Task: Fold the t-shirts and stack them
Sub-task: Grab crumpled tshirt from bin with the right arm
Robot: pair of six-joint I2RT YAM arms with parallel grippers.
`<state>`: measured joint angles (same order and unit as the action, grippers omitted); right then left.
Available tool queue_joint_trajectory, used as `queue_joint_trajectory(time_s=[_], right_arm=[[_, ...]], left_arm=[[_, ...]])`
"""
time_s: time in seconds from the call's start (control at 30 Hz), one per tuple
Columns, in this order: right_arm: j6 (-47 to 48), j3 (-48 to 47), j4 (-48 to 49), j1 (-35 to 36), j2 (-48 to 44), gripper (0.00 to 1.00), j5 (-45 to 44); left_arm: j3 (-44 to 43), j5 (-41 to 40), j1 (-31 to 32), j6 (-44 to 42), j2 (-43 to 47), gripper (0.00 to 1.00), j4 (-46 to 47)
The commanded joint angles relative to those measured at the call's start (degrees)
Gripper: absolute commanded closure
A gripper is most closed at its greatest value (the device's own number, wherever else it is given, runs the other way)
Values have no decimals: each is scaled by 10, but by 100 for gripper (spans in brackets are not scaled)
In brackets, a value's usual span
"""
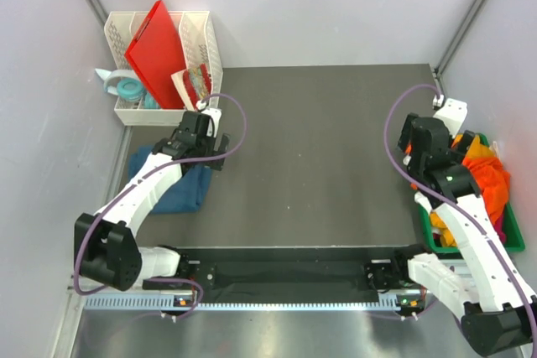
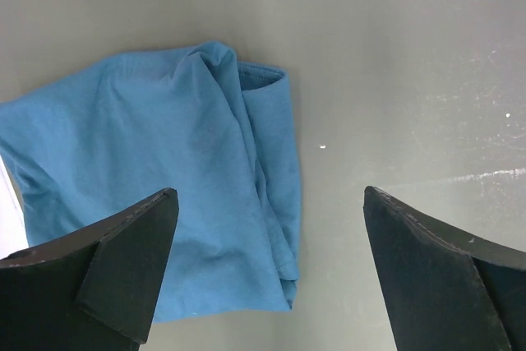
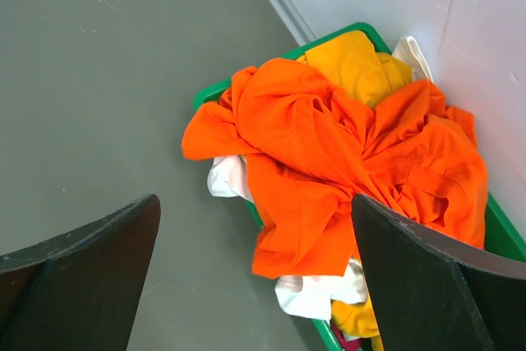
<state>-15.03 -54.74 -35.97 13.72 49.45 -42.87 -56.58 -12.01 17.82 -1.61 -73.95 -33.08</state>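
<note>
The left gripper (image 2: 269,203) has its jaws wide apart and holds nothing. It hangs over the blue shirt (image 2: 164,145), which lies folded into a compact rectangle on the table (image 2: 411,55) at the left side. The right gripper (image 3: 255,203) is spread just as wide and is also empty, beside a green bin (image 3: 501,232) against the right wall. The orange shirt (image 3: 345,145) tops the heap there and spills over the rim, with a yellow shirt (image 3: 353,63) and a white shirt (image 3: 226,178) under it. Beyond the left arm, a basket (image 1: 201,31) holds a red board (image 1: 155,48)
</note>
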Motion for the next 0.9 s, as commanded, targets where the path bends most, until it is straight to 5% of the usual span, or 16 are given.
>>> queue_joint_trajectory(time_s=[0.0, 0.3, 0.5, 0.67, 0.87], right_arm=[[11, 8, 34, -4, -26, 0, 4], [-18, -24, 12, -95, 26, 9, -36], [-114, -32, -24, -213, 107, 12, 64], [-113, 16, 50, -215, 89, 30, 91], [-84, 38, 58, -215, 98, 37, 133]], left_arm=[[-21, 5, -5, -1, -6, 1, 5], [-4, 52, -5, -17, 10, 2, 8], [2, 103, -4, -20, 8, 2, 16], [-9, 139, -4, -25, -4, 3, 16], [-20, 165, -3, -19, -21, 4, 15]])
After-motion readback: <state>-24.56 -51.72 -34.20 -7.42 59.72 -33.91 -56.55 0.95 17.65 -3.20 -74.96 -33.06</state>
